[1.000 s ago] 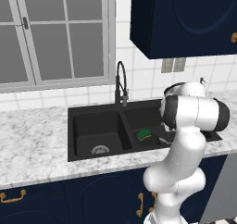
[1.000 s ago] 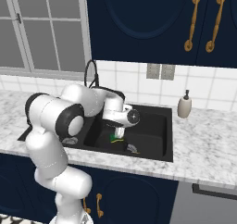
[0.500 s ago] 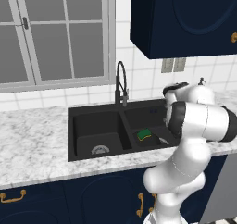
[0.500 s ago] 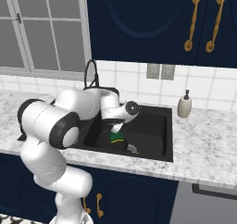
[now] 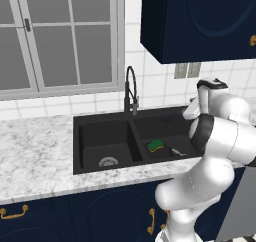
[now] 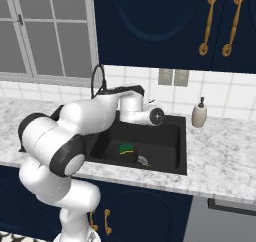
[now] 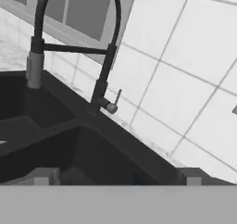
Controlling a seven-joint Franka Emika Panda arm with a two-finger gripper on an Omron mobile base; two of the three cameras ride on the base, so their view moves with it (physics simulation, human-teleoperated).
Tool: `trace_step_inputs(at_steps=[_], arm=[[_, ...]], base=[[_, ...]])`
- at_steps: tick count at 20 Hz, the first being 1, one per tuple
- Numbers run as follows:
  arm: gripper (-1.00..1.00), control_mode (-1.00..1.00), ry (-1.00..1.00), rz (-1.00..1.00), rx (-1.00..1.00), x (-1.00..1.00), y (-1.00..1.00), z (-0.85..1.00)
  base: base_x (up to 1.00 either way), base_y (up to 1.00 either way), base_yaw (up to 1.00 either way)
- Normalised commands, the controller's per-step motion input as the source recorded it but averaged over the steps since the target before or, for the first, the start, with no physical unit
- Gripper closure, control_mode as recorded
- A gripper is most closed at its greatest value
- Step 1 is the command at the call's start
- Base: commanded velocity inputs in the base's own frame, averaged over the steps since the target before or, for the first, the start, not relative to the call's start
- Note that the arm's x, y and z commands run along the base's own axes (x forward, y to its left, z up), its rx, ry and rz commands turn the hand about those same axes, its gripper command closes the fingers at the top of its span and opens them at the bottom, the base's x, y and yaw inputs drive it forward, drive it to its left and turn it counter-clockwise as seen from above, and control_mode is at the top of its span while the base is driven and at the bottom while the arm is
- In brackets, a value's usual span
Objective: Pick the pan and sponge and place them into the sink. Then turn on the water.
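Observation:
The black double-basin sink (image 5: 107, 172) (image 6: 182, 151) is set in the marble counter. In its right basin lies the black pan (image 6: 134, 157), dark on dark, with its short handle (image 5: 178, 152) pointing to the front. The green-topped sponge (image 5: 156, 145) (image 6: 126, 148) rests on the pan. My gripper (image 7: 115, 176) is open and holds nothing; it hangs above the right basin and faces the black gooseneck faucet (image 7: 105, 65) (image 5: 131, 92). The faucet's small lever (image 7: 118, 98) sticks up at its base. No water stream falls from the spout.
A white soap dispenser (image 6: 199, 115) stands on the counter right of the sink. Dark blue wall cabinets (image 5: 200, 21) hang overhead. A window (image 5: 60, 36) sits behind the left counter (image 5: 35, 151), and a tiled wall (image 7: 185, 56) rises close behind the faucet.
My hand has risen out of the right basin and swung back toward the wall and faucet. The sponge and pan stay where they were in the basin.

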Motion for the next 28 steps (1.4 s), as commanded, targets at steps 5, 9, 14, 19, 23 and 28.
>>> trace_step_inputs(at_steps=[5,9,14,19,23,28], arm=[[-1.00,-1.00,-0.23,-0.30,0.43,-0.11,0.00,0.00],[-1.00,-1.00,-0.05,-0.09,0.29,0.00,0.16,0.00],[-1.00,-1.00,0.00,0.03,0.10,0.10,0.18,0.05],[-1.00,-1.00,0.00,0.12,0.00,0.13,0.16,0.01],[-1.00,-1.00,0.00,0.13,0.00,0.29,0.28,0.00],[-1.00,-1.00,0.00,0.01,0.04,0.54,0.31,0.00]], base=[[0.00,0.00,0.00],[0.00,0.00,0.00],[0.00,0.00,0.00],[0.00,0.00,0.00],[0.00,0.00,0.00],[0.00,0.00,0.00]])
